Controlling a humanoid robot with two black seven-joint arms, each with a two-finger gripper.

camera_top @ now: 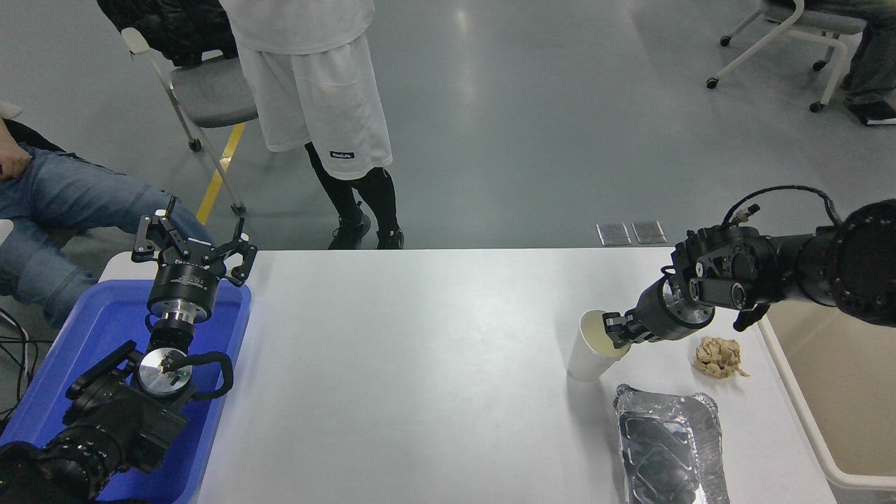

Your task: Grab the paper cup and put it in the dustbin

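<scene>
head view: right black gripper (616, 329) pinches the near rim of the small white tapered paper cup (593, 346), tipping it with its base still on the table | big beige plastic dustbin (833, 392) waits at the table's right edge | tan paper wad (719, 356) and silver foil tray (668, 444) lie between | left black gripper (190, 246) parked splayed wide over the blue plastic tray (91, 336)

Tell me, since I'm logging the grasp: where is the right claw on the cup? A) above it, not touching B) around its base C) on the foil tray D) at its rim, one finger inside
D: the right claw is shut on the rim of the tilted cup, one finger inside its mouth.
</scene>
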